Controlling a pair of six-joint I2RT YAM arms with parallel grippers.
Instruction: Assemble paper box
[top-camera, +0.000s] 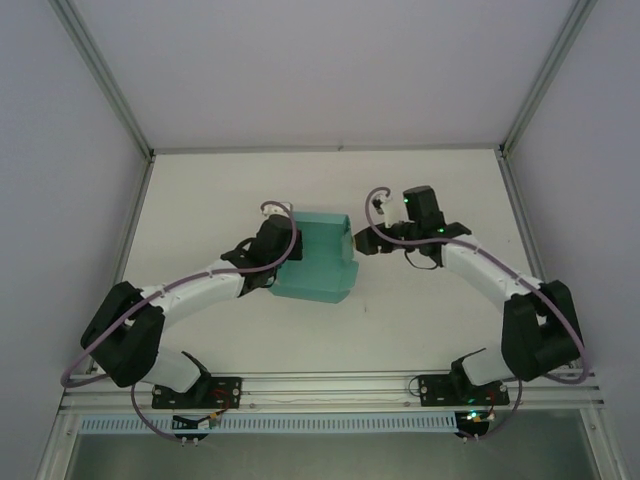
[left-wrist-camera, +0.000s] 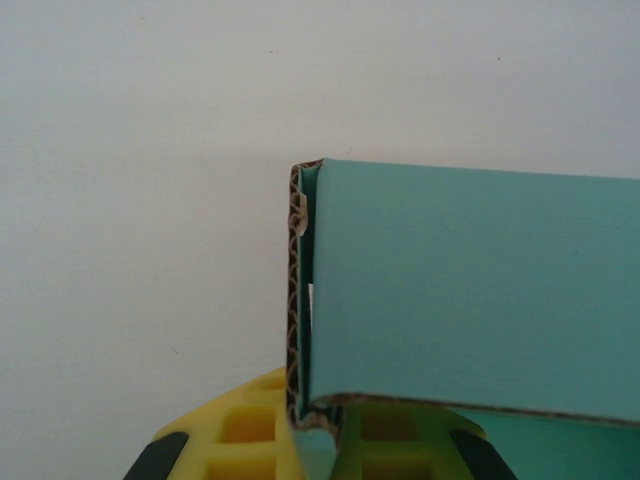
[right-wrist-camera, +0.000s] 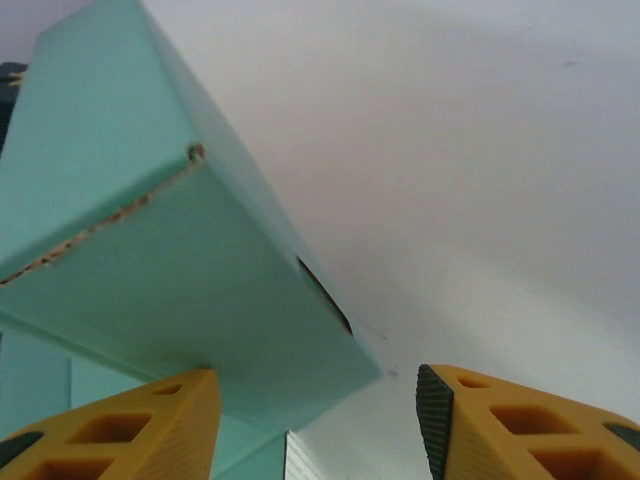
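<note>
The teal-green paper box (top-camera: 318, 262) is held partly folded above the white table between the two arms, with walls raised at its left and right ends. My left gripper (top-camera: 286, 243) is at the box's left side. In the left wrist view this gripper (left-wrist-camera: 315, 428) is shut on the corrugated edge of an upright box wall (left-wrist-camera: 470, 290). My right gripper (top-camera: 358, 243) is at the box's right end. In the right wrist view it (right-wrist-camera: 318, 425) is open, with a corner of the box (right-wrist-camera: 180, 260) reaching between its fingers (right-wrist-camera: 150, 420) and the right pad clear of the card.
Aluminium frame posts (top-camera: 105, 75) rise at the table's back corners. A metal rail (top-camera: 330, 385) with both arm bases runs along the near edge. White table (top-camera: 430, 320) lies around the box.
</note>
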